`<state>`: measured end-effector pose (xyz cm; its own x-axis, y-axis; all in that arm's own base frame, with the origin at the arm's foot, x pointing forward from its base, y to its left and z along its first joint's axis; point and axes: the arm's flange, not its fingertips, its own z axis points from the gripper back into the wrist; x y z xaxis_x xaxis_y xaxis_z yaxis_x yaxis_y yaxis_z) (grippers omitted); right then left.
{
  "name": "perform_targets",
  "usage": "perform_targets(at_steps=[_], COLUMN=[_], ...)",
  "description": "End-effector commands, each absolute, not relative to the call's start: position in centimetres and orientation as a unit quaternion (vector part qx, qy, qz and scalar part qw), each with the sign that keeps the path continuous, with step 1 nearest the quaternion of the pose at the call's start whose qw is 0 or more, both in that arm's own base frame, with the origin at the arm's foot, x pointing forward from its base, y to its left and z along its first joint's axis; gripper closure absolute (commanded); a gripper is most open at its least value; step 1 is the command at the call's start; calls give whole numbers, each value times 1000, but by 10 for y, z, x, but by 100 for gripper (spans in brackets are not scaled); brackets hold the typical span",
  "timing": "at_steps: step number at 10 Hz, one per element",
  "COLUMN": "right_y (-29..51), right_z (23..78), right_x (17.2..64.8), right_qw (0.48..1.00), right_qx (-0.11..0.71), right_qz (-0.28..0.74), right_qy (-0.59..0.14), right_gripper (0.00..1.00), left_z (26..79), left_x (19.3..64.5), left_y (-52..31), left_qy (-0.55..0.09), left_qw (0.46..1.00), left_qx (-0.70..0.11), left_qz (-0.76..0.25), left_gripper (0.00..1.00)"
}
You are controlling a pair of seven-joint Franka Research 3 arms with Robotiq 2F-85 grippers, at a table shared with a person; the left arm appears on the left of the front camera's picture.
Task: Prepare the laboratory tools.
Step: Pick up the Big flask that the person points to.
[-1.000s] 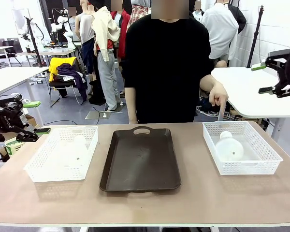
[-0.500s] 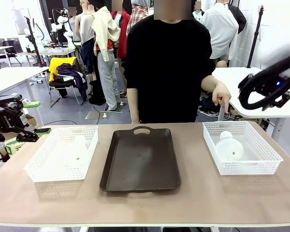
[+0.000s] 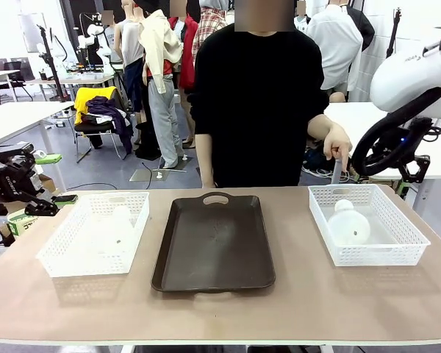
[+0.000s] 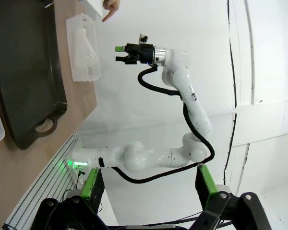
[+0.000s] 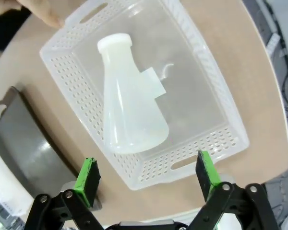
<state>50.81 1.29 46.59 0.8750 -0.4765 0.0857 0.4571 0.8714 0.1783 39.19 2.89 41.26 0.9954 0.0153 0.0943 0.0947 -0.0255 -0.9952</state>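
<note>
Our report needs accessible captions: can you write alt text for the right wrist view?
A frosted flask lies on its side in a white mesh basket, seen from above over the open, green-padded right gripper. A person's fingertip is near the basket's far corner, and a dark tray sits beside the basket.

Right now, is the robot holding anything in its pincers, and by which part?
No, nothing is held. The left pincer and the right pincer are both open and empty. The right one hangs above the flask lying in its basket.
</note>
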Motion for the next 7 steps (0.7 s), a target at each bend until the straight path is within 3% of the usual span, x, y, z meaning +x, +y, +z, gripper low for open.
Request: perform_targets(at_steps=[1,5,7], right_y=[10,9,29], right_z=[466,469,453], right_x=[501,508,536], right_qw=[964,964,964], right_qx=[74,80,-11], right_qz=[-247,-244,-246], right_qy=[-70,-65,-96], right_gripper=[0,0,0], left_z=[415,415,415], left_x=[391,391,391], left_y=[31,31,31], left_qy=[-39,-39,-39], left_qw=[693,693,693], left_qx=[-719,-719,-719], left_qz=[-31,-31,-31], left_gripper=[0,0,0])
